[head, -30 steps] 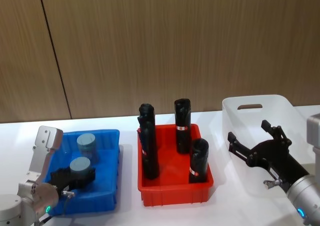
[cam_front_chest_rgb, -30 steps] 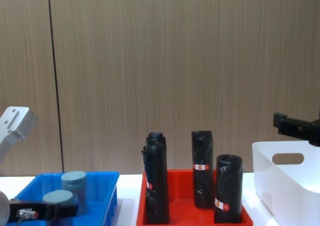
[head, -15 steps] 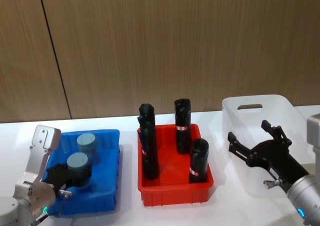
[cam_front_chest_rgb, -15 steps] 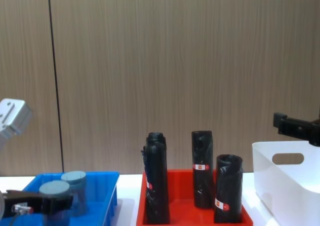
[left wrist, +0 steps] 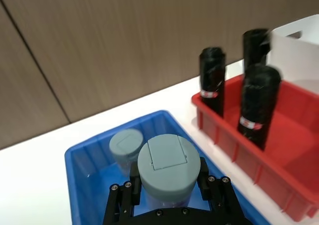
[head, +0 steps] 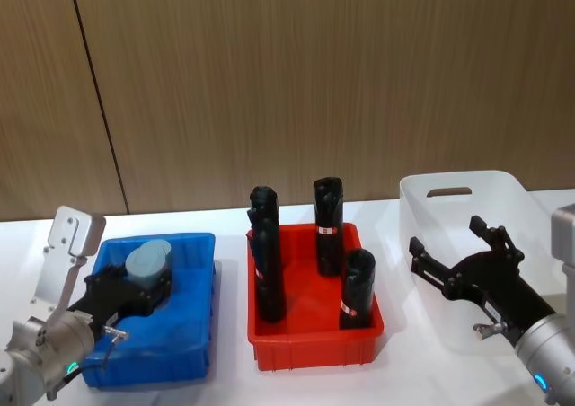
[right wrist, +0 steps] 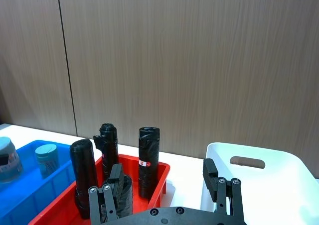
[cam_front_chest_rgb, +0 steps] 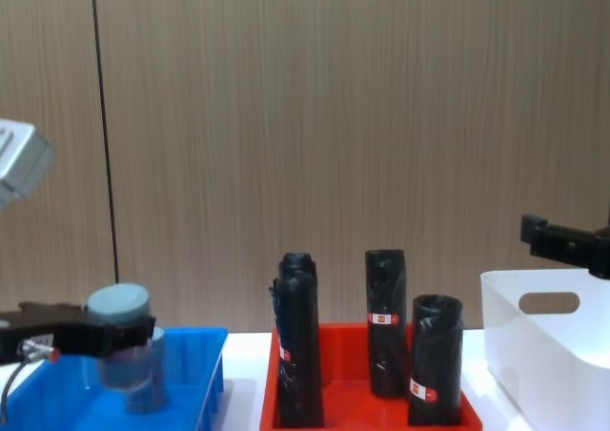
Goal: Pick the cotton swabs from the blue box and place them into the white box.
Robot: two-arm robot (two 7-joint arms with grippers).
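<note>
Left hand (head: pixel 135 287) grips one clear, grey-lidded cotton-swab jar (head: pixel 148 260) above the bright blue plastic box (head: pixel 193 334); a second jar (left wrist: pixel 124 144) stands inside. Right hand (head: pixel 446 244) hangs open by the white plastic box (head: pixel 422 210), where no jar shows, so both transfers are judged outstanding.

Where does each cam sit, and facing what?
Head: high, looking down at blue box, red tray, white box; left gripper holds jar, right gripper open.
Chest: low, facing forward; left gripper with jar, right gripper's tip.
Left wrist: above blue box, looking past its gripper at the jar.
Right wrist: near white box, facing red tray and wall; own gripper shows.
Shared: head and chest both show four rolls.
</note>
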